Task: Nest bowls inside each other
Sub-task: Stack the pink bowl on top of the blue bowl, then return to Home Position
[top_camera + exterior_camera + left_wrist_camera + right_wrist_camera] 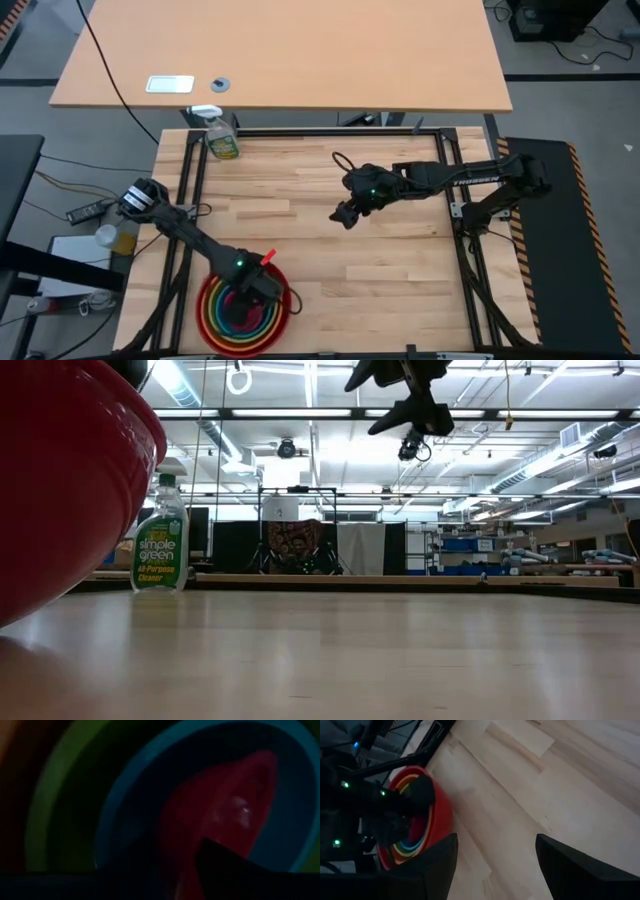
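Observation:
The bowls stand nested at the table's near left: the red bowl [206, 300] [60, 490] [442, 815] outermost, then orange, the lime green bowl [45, 810] and the blue bowl [117, 800]. The pink bowl [225, 800] lies innermost and looks tilted. My left gripper [262, 290] reaches down into the stack from above, right over the pink bowl; the left wrist view is too dark to show whether it touches it. My right gripper [345, 215] [495, 840] hangs open well above the middle of the table, with nothing between its fingers.
A yellow-green spray bottle [222, 140] [160, 545] stands at the table's far left corner. Black frame rails [190, 190] run along the table's left and far edges. Bare wood [380, 280] lies to the right of the stack.

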### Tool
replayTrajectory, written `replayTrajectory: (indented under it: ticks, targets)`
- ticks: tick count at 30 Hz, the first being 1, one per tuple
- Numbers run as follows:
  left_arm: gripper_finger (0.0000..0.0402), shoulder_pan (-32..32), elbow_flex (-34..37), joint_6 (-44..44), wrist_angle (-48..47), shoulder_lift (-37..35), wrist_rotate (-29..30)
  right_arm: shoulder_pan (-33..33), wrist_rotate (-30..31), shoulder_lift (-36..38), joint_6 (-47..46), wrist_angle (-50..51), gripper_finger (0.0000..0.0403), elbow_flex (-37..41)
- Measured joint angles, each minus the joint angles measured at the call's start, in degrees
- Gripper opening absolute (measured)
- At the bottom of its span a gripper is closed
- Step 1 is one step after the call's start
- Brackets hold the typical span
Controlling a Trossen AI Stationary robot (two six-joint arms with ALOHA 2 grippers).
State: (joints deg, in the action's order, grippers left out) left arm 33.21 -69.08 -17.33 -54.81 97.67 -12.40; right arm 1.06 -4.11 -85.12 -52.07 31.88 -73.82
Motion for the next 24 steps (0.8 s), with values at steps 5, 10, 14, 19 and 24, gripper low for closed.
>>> replayTrajectory:
  ticks: [5,10,14,19,24]
  targets:
    - [0.0214,0.02,-2.60,-0.40,-4.34,-0.02,-0.30,0.00,-0.47,0.00,1.08,-0.20,0.0271,0.00]
    - [0.0243,-0.02,-6.03,-1.48,-8.86,-0.02,-0.28,0.00,-0.49,0.02,1.33,-0.17,0.0271,0.00]
    - [0.0244,-0.02,-7.94,-1.48,-11.61,-0.02,-0.25,0.00,-0.49,0.02,1.31,-0.15,0.0271,0.00]
    - [0.0242,-0.02,-8.00,-1.74,-15.45,-0.16,1.31,0.00,-0.19,0.02,1.32,-0.11,0.0271,0.00]
    - [0.0226,-0.26,-8.00,0.42,-15.18,-3.15,5.60,0.00,0.55,0.33,3.27,0.00,0.0271,0.00]
